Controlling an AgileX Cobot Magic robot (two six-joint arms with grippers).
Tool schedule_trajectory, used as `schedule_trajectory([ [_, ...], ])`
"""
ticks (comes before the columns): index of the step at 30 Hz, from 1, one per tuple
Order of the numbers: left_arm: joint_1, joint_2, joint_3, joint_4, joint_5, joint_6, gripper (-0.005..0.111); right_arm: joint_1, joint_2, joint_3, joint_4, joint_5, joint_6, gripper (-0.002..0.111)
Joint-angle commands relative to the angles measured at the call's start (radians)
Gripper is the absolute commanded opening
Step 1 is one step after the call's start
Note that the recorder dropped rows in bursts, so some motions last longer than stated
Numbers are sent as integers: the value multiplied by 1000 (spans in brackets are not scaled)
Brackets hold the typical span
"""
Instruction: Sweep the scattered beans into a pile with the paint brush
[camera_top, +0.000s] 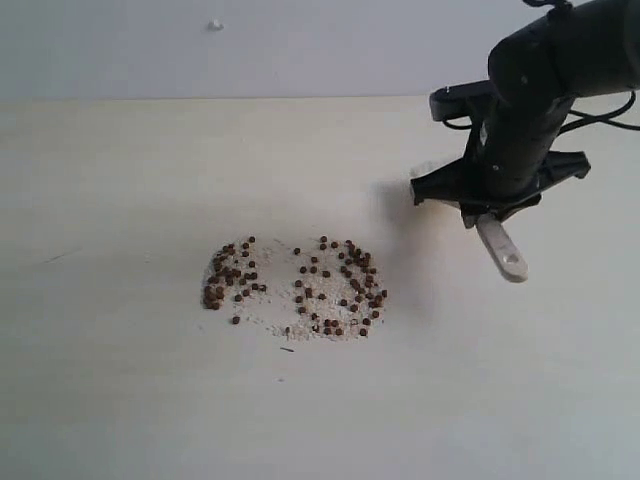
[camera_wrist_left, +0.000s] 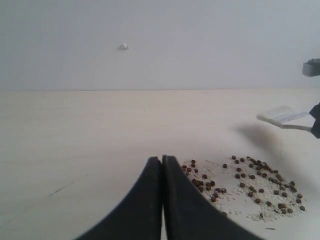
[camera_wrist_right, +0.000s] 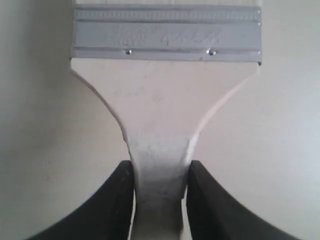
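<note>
The beans (camera_top: 295, 288) lie in a loose, roughly oval patch on the pale table (camera_top: 120, 380), small dark reddish-brown pellets mixed with whitish grains. My right gripper (camera_top: 487, 212) hovers to the right of and beyond the patch, shut on the paint brush (camera_top: 503, 250), whose wooden handle end with its hole sticks out toward the front. In the right wrist view the jaws clamp the narrow handle (camera_wrist_right: 160, 110) below the silver ferrule (camera_wrist_right: 166, 34); the bristles are out of frame. My left gripper (camera_wrist_left: 162, 159) is shut and empty, held well above the table with the beans (camera_wrist_left: 245, 187) ahead and below and the brush (camera_wrist_left: 282, 116) beyond them.
A pale wall (camera_top: 300, 45) rises along the table's far edge, with a small white bump (camera_top: 215, 24) on it. The right arm's black cables (camera_top: 600, 115) hang at the far right. The left arm does not show in the exterior view.
</note>
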Motion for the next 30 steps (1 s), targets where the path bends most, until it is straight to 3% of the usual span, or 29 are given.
schedule_trajectory([
  [1, 2, -3, 1, -4, -2, -7, 0, -1, -50, 1, -58, 4, 7, 0],
  [6, 2, -3, 1, -4, -2, -7, 0, -1, -63, 1, -106, 7, -1, 0],
  [11, 2, -3, 1, -4, -2, -7, 0, -1, -94, 1, -82, 40, -180, 0],
  [17, 2, -3, 1, -4, -2, -7, 0, -1, -152, 1, 139, 134, -565, 0],
  [25, 2, -3, 1, -4, -2, -7, 0, -1, -200, -12, 424, 224, -818, 0],
  [30, 2, -3, 1, -2, -214, 14, 0, -1, -200, -55, 439, 318, -832, 0],
])
